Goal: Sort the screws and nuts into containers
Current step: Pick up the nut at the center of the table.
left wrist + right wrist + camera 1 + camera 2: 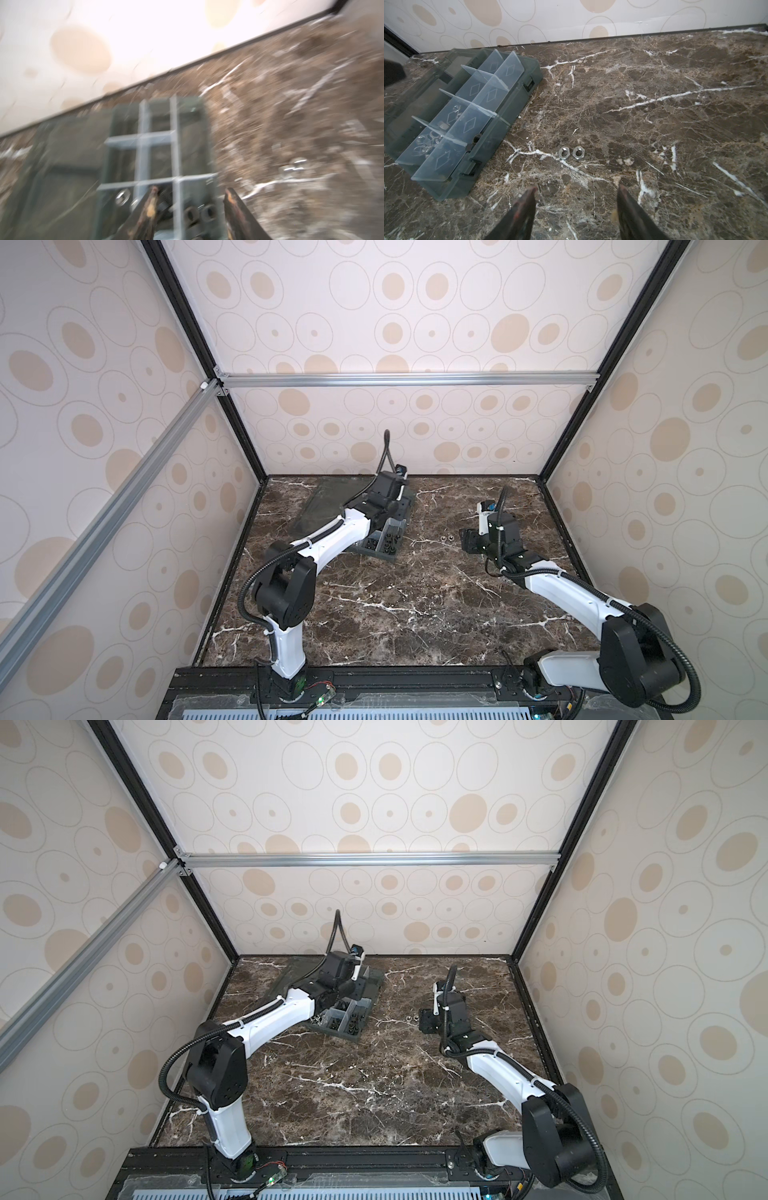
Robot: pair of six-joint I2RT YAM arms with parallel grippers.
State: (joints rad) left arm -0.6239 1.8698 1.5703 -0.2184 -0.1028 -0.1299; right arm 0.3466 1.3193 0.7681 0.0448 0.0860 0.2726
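**Nuts (564, 153) loose on worktop (654, 124) beside organizer box (506, 122)**

Two silver hex nuts lie flat on the brown marble worktop, side by side and almost touching. They sit to the right of the grey translucent organizer box and clear of its wall. In both top views the pair of nuts (446, 538) (412, 1018) lies between the box and the right arm.

The box stands toward the back left of the worktop. Its clear lid (324, 502) is folded open flat on its far side. Frosted dividers (467, 124) stand upright and split the box into cells (160, 153). Black screws (191, 214) fill one near cell, and more silver nuts rest in the cell beside it.

The left claw (191, 190) hangs over those near cells with its jaws partly apart and nothing between them; its wrist view is blurred. In the top views the left arm (332, 537) crosses the middle of the box and hides the cells there.

The right claw (577, 188) sits low over the worktop, jaws spread wide and empty. Only bare marble lies between its fingertips and the two nuts.
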